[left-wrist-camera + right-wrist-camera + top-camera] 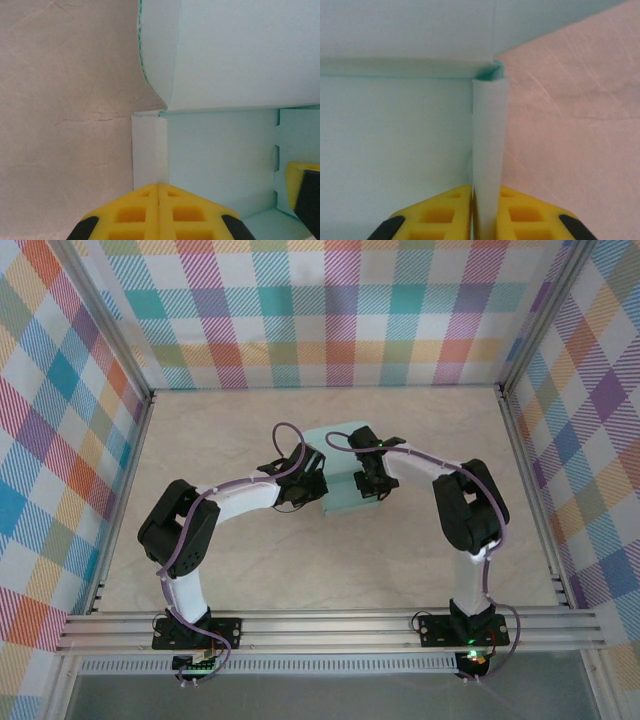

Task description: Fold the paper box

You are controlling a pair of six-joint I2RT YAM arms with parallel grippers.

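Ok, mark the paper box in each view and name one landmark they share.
Top external: paper box at centre, between both wrists.
Left wrist: paper box across the right side, beyond the left tool.
Right wrist: paper box left and top, its flap pinched in the right tool.
Shared landmark: the beige tabletop.

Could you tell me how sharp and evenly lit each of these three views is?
Top external: sharp, evenly lit, soft shadows under the arms. Left wrist: paper box washed out, yellow fingers blurred. Right wrist: pinched flap soft, table tinted pink.
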